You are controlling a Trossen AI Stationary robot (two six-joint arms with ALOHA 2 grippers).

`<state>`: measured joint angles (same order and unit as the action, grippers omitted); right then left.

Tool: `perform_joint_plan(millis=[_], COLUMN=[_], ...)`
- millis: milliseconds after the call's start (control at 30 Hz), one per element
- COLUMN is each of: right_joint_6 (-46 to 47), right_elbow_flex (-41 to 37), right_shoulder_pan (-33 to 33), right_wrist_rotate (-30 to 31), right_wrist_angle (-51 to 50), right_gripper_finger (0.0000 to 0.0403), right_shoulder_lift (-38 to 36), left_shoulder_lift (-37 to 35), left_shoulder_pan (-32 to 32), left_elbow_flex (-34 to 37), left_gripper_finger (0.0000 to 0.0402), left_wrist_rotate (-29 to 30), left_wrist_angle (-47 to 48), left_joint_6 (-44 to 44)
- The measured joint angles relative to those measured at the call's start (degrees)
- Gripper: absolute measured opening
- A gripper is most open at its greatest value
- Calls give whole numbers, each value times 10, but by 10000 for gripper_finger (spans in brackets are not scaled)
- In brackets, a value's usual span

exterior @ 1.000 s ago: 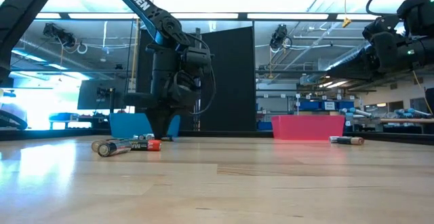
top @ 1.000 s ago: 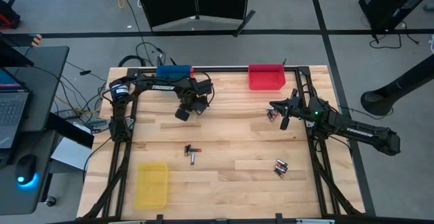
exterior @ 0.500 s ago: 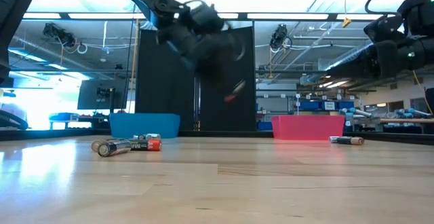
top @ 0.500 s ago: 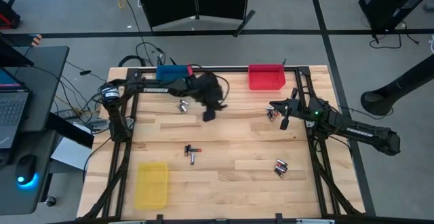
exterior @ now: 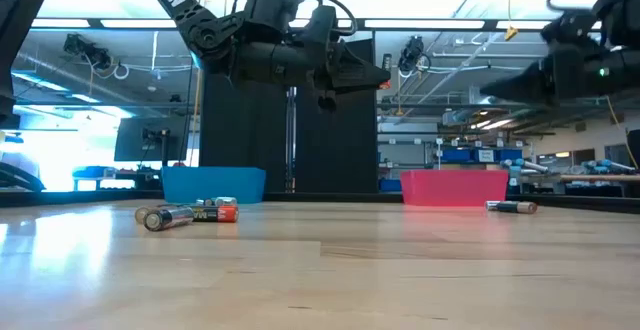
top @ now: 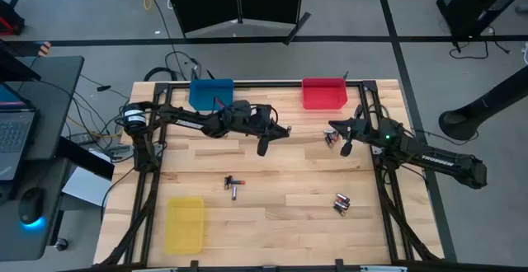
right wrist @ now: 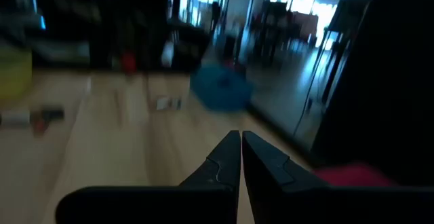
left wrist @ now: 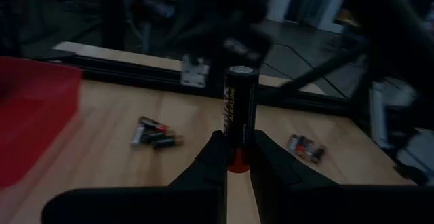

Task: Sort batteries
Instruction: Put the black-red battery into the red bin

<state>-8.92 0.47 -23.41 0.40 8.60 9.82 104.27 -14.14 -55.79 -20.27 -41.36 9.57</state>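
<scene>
- High view: the left gripper (top: pixel 262 147) hangs mid-table between the blue plastic bin (top: pixel 211 91) and the red plastic bin (top: pixel 323 93); loose cylindrical batteries (top: pixel 233 186) lie in three clusters, so most sorting remains.
- Low view: the yellow plastic bin is out of sight.
- Left wrist view: fingers (left wrist: pixel 215 157) pinch one black red-ended battery (left wrist: pixel 239 113).
- Right wrist view: the right gripper (right wrist: pixel 241 149) is pressed together, empty.

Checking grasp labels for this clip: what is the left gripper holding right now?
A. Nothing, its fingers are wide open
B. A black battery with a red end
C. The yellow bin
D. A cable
B: in the left wrist view the left gripper is shut on a black battery, red end between the fingers.
</scene>
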Motion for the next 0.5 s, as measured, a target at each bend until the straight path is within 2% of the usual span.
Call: perform_joint_plan(millis=[200,333,500], right_joint_6=[131,205,260], right_elbow_flex=[0,0,0], right_shoulder_pan=[1,14,63], right_wrist_rotate=[-11,-75,-49], right_wrist_angle=[113,142,201], right_gripper_finger=[28,20,13], right_shoulder_lift=[3,30,92], left_shoulder_lift=[41,79,116], left_shoulder_pan=[0,0,0], left_elbow_flex=[-6,-32,-81], left_gripper_finger=[42,42,42], left_wrist_rotate=[12,0,-15], left_wrist_angle=[-71,-105,-102], left_joint_6=[35,59,72])
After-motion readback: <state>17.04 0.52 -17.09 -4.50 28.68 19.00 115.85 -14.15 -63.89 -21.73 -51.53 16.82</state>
